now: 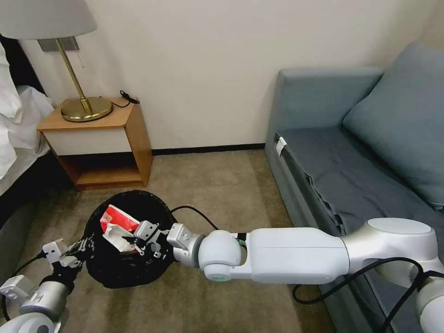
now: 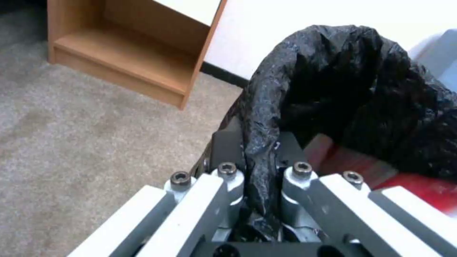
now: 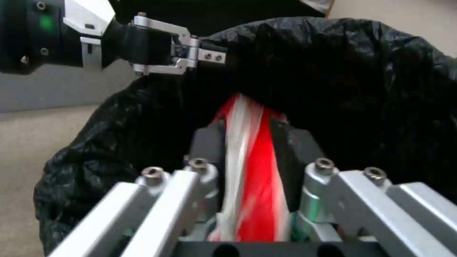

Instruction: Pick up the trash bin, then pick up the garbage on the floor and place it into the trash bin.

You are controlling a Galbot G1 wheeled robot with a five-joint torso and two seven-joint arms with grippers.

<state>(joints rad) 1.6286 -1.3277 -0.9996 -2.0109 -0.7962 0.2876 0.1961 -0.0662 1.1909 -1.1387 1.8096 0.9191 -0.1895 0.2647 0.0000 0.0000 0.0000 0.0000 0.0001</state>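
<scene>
My left gripper pinches the bin rim; my right gripper holds the packet over it, nightstand behind.

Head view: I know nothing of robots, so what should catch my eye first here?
The long white right arm reaching across the carpet: its right gripper holds a red-and-white packet over the black-lined trash bin. At the bin's left rim, the left gripper pinches the black bag. Behind stand a wooden nightstand and brass lamp.
</scene>
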